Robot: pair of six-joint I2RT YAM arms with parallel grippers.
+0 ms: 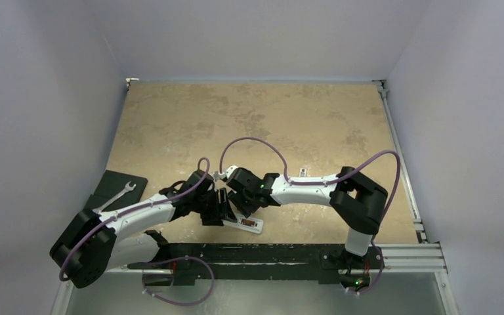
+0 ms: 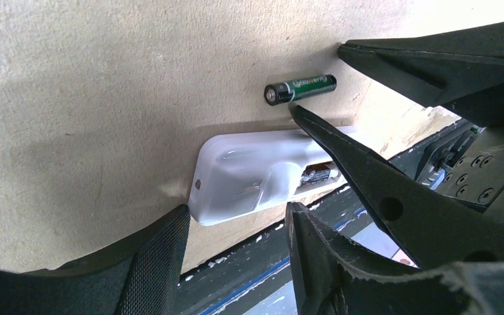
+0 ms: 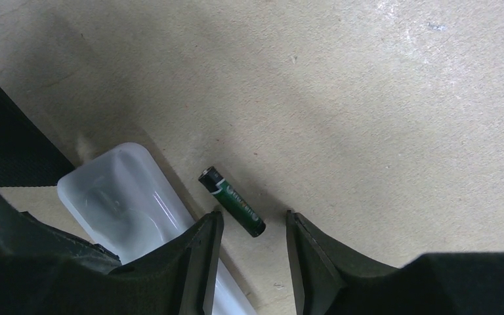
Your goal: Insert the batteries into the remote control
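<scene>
The white remote control (image 2: 249,174) lies back-up near the table's front edge, also in the top view (image 1: 246,224) and the right wrist view (image 3: 125,203). One battery (image 2: 318,174) sits in its recessed bay. A second, dark green battery (image 2: 300,88) lies loose on the table just beyond the remote, also in the right wrist view (image 3: 231,201). My right gripper (image 3: 252,220) is open, its tips straddling the loose battery's near end; one finger (image 2: 380,190) stands over the remote. My left gripper (image 2: 236,220) is part open around the remote's end.
A silver wrench (image 1: 119,196) lies on a black mat (image 1: 115,190) at the left. A small white piece (image 1: 301,172) lies behind the right arm. A black rail (image 1: 249,252) runs along the table's front edge. Walls close in on three sides.
</scene>
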